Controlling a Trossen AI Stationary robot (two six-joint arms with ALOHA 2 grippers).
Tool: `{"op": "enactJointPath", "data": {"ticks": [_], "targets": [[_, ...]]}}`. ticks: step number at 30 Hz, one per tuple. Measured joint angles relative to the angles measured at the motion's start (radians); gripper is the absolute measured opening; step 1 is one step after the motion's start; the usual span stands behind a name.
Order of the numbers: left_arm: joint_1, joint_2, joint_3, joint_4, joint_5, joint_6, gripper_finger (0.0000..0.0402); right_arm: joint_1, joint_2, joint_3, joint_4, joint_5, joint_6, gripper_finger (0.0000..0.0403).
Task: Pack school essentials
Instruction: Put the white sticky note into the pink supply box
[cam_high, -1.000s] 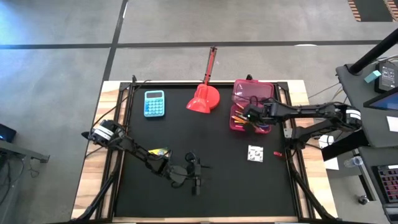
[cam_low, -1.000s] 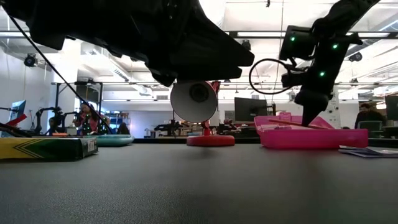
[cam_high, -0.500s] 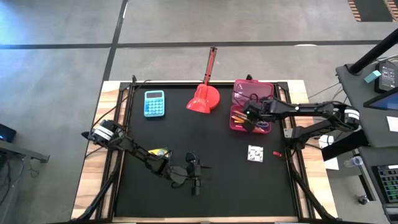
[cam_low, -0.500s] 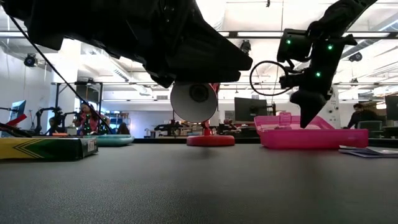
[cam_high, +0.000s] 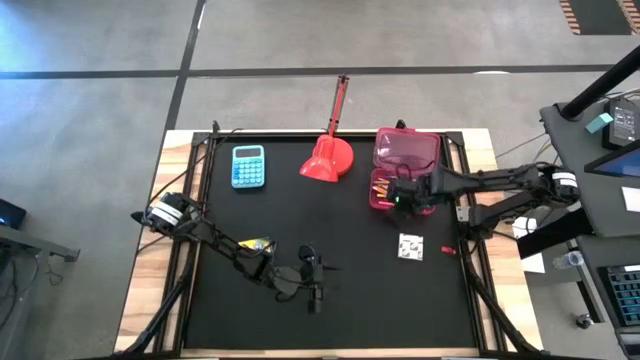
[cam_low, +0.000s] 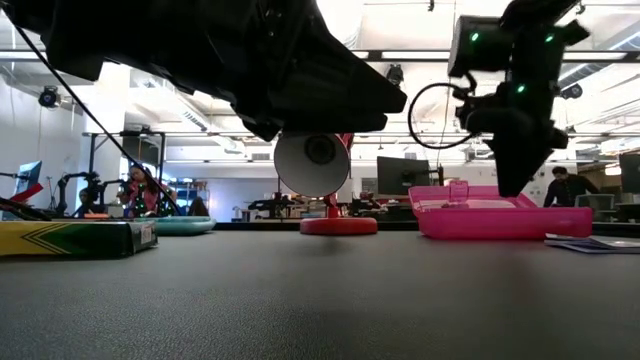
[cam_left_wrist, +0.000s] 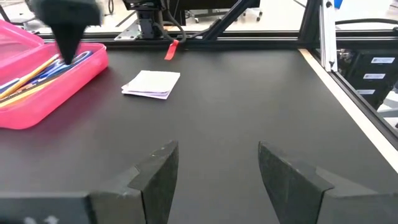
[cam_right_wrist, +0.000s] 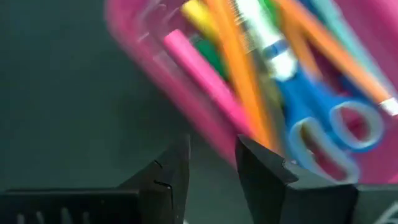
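Observation:
A pink case (cam_high: 405, 172) stands open at the table's far right; orange and yellow pencils (cam_right_wrist: 242, 81) and blue-handled scissors (cam_right_wrist: 311, 124) lie in it. My right gripper (cam_right_wrist: 211, 163) hovers over the middle of the case's near side, pointing steeply down, its fingers slightly open with nothing between them. A yellow-green crayon box (cam_high: 258, 245) lies flat beside my left arm. My left gripper (cam_left_wrist: 214, 168) waits open low over the table's near middle. A white speckled square (cam_high: 410, 246) and a small red piece (cam_high: 445, 246) lie on the mat near the case.
A light-blue calculator (cam_high: 248, 166) lies at the far left, and a red desk lamp (cam_high: 328, 160) sits at the far middle beside the case. The case's lid (cam_high: 407, 148) lies open toward the far edge. Black mat stretches between the two arms.
My right gripper has risen out of the pink case and moved toward the table's near edge, to the middle of the case's near side. It has rolled about its own axis and tipped more steeply down. My left arm has kept still.

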Motion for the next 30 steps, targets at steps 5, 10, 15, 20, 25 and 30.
{"op": "enactJointPath", "data": {"ticks": [5, 10, 15, 20, 25, 30], "targets": [[0.000, 0.000, 0.000, 0.000, 0.000, 0.000, 0.0203, 0.190, 0.002, 0.000, 0.002, -0.002, 0.143, 0.0102], [0.000, 0.000, 0.000, 0.000, 0.000, 0.000, 0.0203, 0.344, 0.002, -0.002, 0.002, 0.001, 0.261, 0.0089], [0.000, 0.000, 0.000, 0.001, 0.001, 0.000, 0.0203, 0.440, 0.031, -0.004, -0.040, 0.001, 0.337, 0.0074], [0.000, 0.000, 0.000, 0.001, 0.001, -0.002, 0.0203, 0.460, 0.105, -0.006, -0.103, 0.000, 0.397, 0.0057], [0.000, 0.000, 0.000, 0.002, 0.002, -0.002, 0.0203, 0.460, 0.197, -0.006, -0.102, -0.081, 0.353, 0.0046], [0.000, 0.000, 0.000, 0.001, 0.005, -0.003, 0.0203, 0.460, 0.264, -0.004, -0.112, -0.132, 0.333, 0.0040]]}}
